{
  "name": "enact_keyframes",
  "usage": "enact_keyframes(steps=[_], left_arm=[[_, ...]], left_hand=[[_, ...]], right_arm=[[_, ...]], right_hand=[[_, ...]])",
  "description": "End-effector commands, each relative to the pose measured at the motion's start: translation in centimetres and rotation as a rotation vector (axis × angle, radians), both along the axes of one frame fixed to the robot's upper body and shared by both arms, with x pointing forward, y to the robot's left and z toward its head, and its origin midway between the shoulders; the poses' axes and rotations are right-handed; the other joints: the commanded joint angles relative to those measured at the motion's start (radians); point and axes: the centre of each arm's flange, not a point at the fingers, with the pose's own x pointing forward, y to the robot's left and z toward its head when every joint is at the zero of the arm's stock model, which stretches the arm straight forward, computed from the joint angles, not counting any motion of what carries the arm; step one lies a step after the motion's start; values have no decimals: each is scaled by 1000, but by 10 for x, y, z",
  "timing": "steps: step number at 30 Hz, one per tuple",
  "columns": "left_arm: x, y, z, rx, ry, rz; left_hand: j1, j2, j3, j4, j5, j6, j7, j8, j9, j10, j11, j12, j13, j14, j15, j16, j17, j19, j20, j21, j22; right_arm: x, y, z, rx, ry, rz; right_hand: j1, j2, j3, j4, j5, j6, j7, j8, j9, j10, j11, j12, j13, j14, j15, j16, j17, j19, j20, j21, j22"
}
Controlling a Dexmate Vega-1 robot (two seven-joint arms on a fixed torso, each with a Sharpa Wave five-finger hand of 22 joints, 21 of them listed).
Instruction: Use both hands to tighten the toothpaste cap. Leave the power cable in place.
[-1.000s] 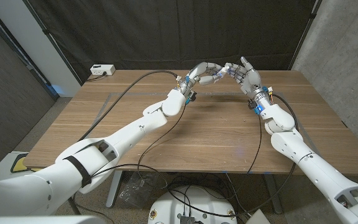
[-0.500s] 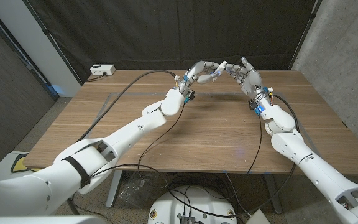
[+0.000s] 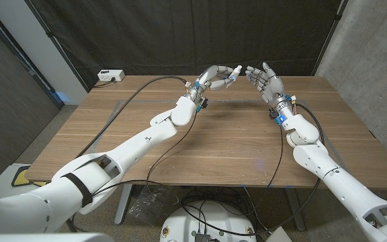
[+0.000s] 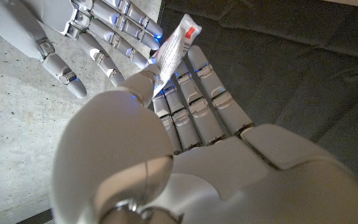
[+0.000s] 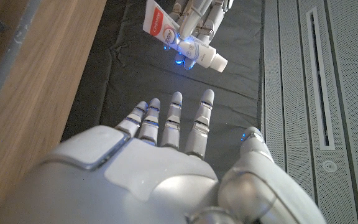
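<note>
My left hand [image 3: 215, 76] holds a white toothpaste tube [image 3: 228, 81] with red print up in the air over the table's far edge. In the left wrist view the tube [image 4: 171, 51] sticks out between the fingers of my left hand [image 4: 185, 130]. The right wrist view shows the tube [image 5: 174, 32] with its white cap [image 5: 215, 61] pointing toward my right hand [image 5: 166, 168]. A short gap lies between the cap and my right hand [image 3: 265, 78], which is open with its fingers spread and nothing in it. A black power cable [image 3: 130, 104] curves over the table's left half.
The wooden table [image 3: 220, 141] stretches in front of both hands. A white power strip [image 3: 111, 76] lies at its back left corner. A dark curtain hangs behind the table, and a grey wall stands to the right.
My right hand's fingers were at the tube's cap and have now come off it and opened. The left hand, still holding the tube, has shifted slightly to the left.
</note>
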Motion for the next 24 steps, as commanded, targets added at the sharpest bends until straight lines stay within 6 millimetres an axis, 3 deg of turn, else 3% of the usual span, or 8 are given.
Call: enact_keyframes(steps=[1,7,20,24], left_arm=[[-9,17,-1,-6,-9,43],[-18,29,-2,-14,-13,69],[-36,64,-6,-6,-28,120],[-42,76,-8,-3,-30,135]], left_hand=[[-2,0,8,1,6,-1,3,0,3,6,4,4,3,0,-58,4,2,-6,-25,8,2],[-3,0,10,1,6,-1,1,0,3,6,3,4,3,-1,-59,3,2,-6,-25,9,2],[-5,-1,13,1,5,-1,2,0,3,5,3,4,3,-3,-59,3,3,-7,-25,12,2],[-5,-1,14,1,5,-2,2,0,3,4,5,3,3,-3,-58,3,3,-8,-25,12,2]], right_arm=[[2,-1,-1,13,4,-26],[2,-2,-2,21,0,-51],[-3,3,-2,9,-1,-86],[-3,4,-3,2,6,-70]], right_hand=[[-1,-6,2,1,4,-27,7,-4,3,-9,0,-3,4,-2,0,-1,2,-6,-6,-3,3],[-1,-7,1,0,5,-63,12,-7,4,-6,2,-2,4,-4,-3,-1,1,-5,-33,-3,3],[-1,-9,0,-1,5,-87,21,-5,4,-5,6,-1,3,-3,-5,0,0,-4,-40,-3,2],[1,-10,0,-2,5,-111,28,-2,4,-17,9,-6,3,-4,-11,-1,-1,37,-65,12,2]])
